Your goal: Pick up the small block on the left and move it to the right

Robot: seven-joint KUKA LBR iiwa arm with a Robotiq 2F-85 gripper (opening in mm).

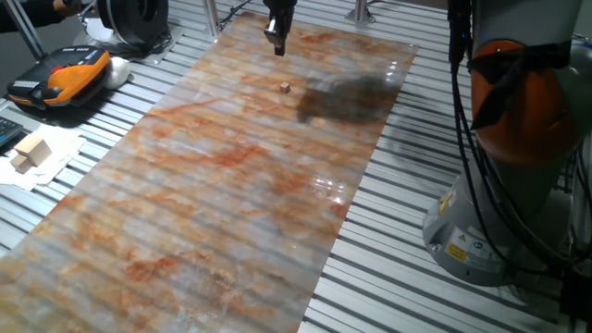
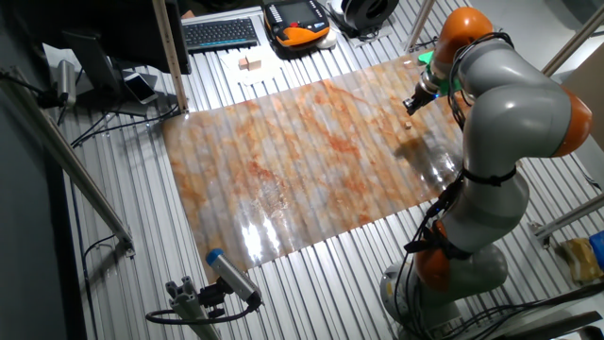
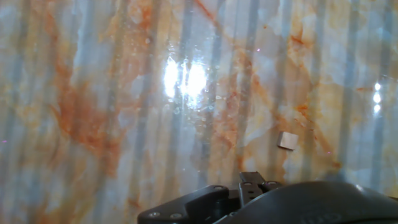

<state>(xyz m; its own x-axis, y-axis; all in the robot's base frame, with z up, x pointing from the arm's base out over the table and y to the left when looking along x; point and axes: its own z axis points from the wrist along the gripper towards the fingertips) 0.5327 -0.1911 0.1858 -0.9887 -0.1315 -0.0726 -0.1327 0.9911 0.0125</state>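
1. Hand view looks straight down at the marbled orange-and-grey sheet [image 3: 124,112] on my table; the small block [image 3: 287,140] lies flat on it, right of centre and a little above the dark body of my gripper at the bottom edge. Nothing touches the block.
2. The two fingers of my gripper [image 3: 252,183] show here at the bottom centre; they are pressed together, so the gripper is shut.
3. One fixed view shows what the hand view lacks: my gripper [image 1: 277,39] hangs above the far end of the sheet [image 1: 231,185], and the small block [image 1: 286,88] rests alone on the sheet nearer the camera, apart from the gripper. The fingers look dark and close together, but they are too small for me to judge the gap.
4. That same view also shows larger pale wooden blocks [image 1: 30,151] on white paper [image 1: 46,162] at the left edge, off the sheet, and an orange-and-black pendant [image 1: 60,76] behind them.
5. The other fixed view alone shows my whole arm [image 2: 500,104], grey with orange joints, bent over the right side of the table [image 2: 123,246]. My gripper [image 2: 412,105] hangs above the sheet's right corner, and the small block [image 2: 406,123] is a speck on the sheet just beside it.
6. A keyboard [image 2: 220,32] also lies beyond the sheet's far edge.
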